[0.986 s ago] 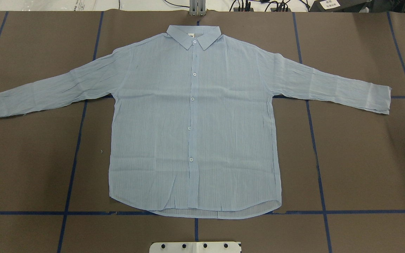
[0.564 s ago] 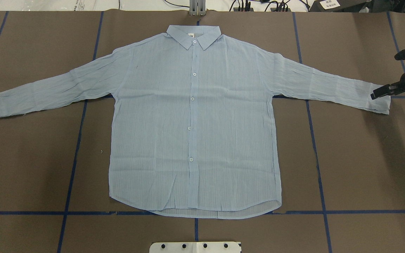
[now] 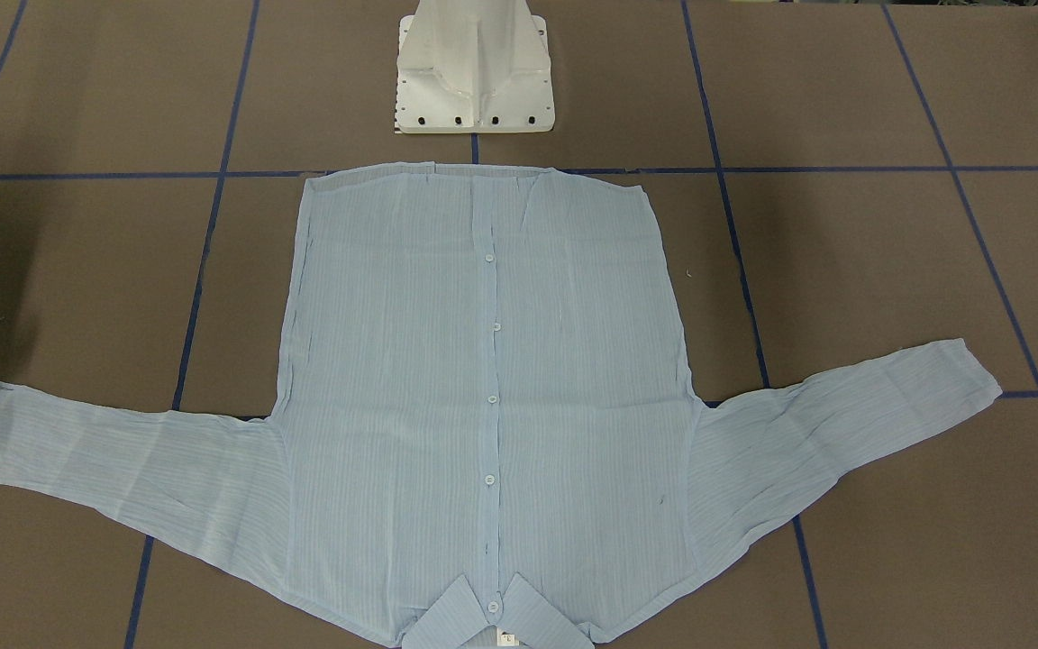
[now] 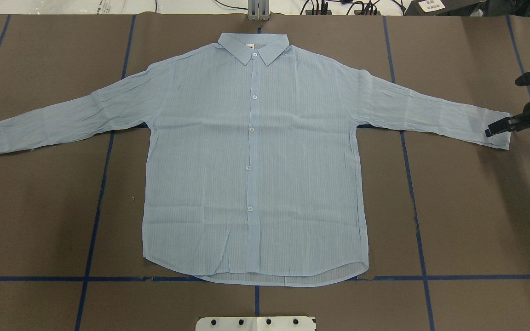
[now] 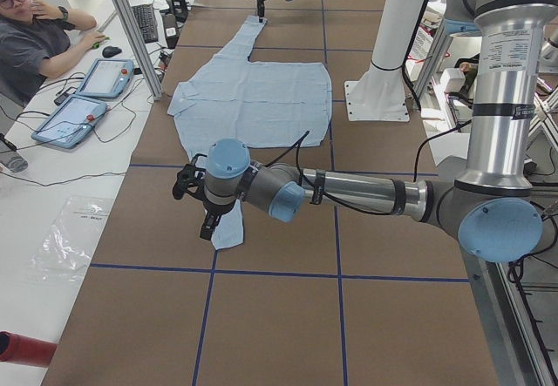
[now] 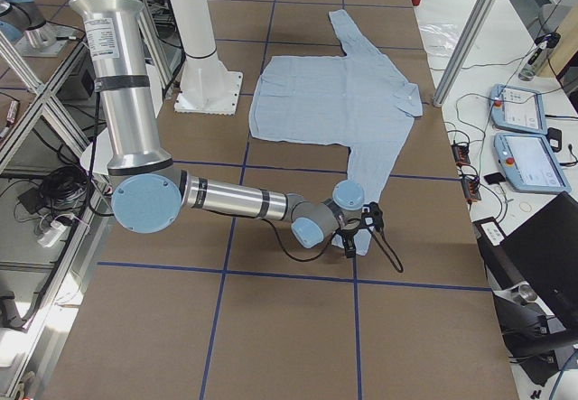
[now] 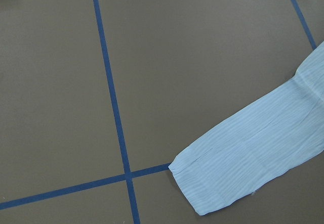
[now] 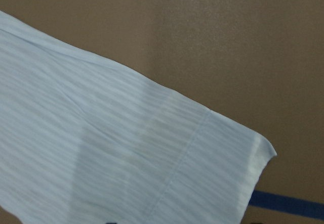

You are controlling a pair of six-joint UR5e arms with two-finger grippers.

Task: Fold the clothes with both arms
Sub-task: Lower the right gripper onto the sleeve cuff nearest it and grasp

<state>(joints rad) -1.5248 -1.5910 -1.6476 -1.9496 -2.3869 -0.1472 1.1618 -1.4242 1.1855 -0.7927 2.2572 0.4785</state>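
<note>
Overhead exterior: the pale blue, finely striped long-sleeved shirt [image 4: 256,161] lies flat on the brown counter [image 4: 467,220], sleeves running left to right. The black right gripper [image 4: 499,128] is at the right-edge cuff and the left gripper [image 5: 207,225] is by the opposite cuff. The right one is open, though whether it is starting to close I cannot tell; nor can I tell the left one's opening.

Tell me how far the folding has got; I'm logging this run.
Done: the shirt lies flat, buttoned, sleeves spread. In hand: the right gripper is at the right cuff, and the left gripper hangs over the left cuff; neither has gripped yet. Left: every fold, since none shows yet.
</note>
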